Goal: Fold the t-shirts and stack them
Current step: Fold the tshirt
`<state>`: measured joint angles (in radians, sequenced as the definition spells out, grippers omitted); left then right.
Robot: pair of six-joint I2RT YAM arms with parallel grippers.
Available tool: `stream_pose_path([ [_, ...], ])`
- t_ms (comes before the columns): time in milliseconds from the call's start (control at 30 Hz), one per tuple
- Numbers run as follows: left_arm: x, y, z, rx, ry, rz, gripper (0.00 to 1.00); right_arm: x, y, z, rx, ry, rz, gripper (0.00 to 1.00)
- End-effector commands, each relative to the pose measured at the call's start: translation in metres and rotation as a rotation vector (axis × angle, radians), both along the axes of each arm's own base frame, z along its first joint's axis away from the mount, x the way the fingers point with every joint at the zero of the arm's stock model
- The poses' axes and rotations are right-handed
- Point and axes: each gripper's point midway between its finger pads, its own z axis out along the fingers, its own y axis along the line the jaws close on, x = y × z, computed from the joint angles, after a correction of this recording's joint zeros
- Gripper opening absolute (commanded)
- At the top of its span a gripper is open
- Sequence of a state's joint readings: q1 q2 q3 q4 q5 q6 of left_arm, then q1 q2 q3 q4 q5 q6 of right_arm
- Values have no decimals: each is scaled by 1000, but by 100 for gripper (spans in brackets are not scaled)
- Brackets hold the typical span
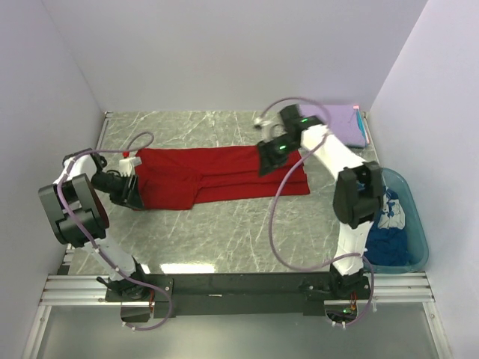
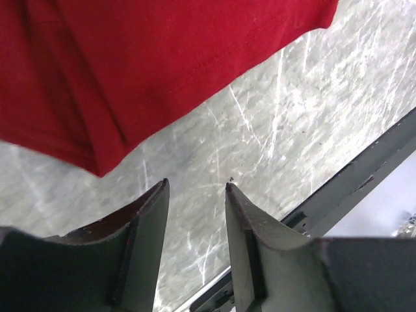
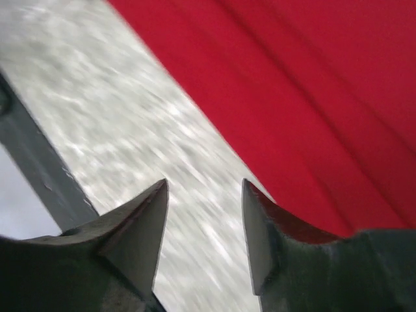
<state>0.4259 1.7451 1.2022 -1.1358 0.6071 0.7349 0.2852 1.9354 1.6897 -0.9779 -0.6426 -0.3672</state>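
The red t-shirt (image 1: 217,176) lies folded into a long strip across the middle of the marble table. My left gripper (image 1: 135,196) hangs at its left end, open and empty, with the red cloth (image 2: 162,58) just beyond the fingertips (image 2: 159,195). My right gripper (image 1: 267,166) hovers over the shirt's right part, open and empty, at the cloth's edge (image 3: 312,97). The lavender t-shirt (image 1: 346,123) lies folded at the far right. The dark blue t-shirt (image 1: 385,243) with white print lies bunched in the tub.
A translucent teal tub (image 1: 413,224) stands at the right edge of the table. White walls close in the table on three sides. A black metal rail (image 1: 239,286) runs along the near edge by the arm bases.
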Motion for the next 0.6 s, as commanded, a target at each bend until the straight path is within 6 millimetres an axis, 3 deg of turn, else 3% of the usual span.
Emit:
stream_pose_path([
  [0, 10, -5, -5, -24, -6, 52, 46, -12, 75, -4, 133, 18, 10, 58],
  [33, 12, -3, -7, -16, 8, 78, 47, -8, 87, -4, 157, -11, 14, 59],
  [100, 14, -1, -12, -12, 25, 95, 48, -23, 111, -11, 177, 27, 27, 62],
  [233, 23, 5, -22, 12, 30, 137, 49, -33, 149, -18, 221, 35, 49, 62],
  [367, 27, 2, -30, -15, 57, 157, 49, -44, 174, -33, 229, 78, 58, 62],
  [567, 27, -4, -39, -35, 81, 151, 45, -53, 194, -44, 239, 111, 65, 62],
])
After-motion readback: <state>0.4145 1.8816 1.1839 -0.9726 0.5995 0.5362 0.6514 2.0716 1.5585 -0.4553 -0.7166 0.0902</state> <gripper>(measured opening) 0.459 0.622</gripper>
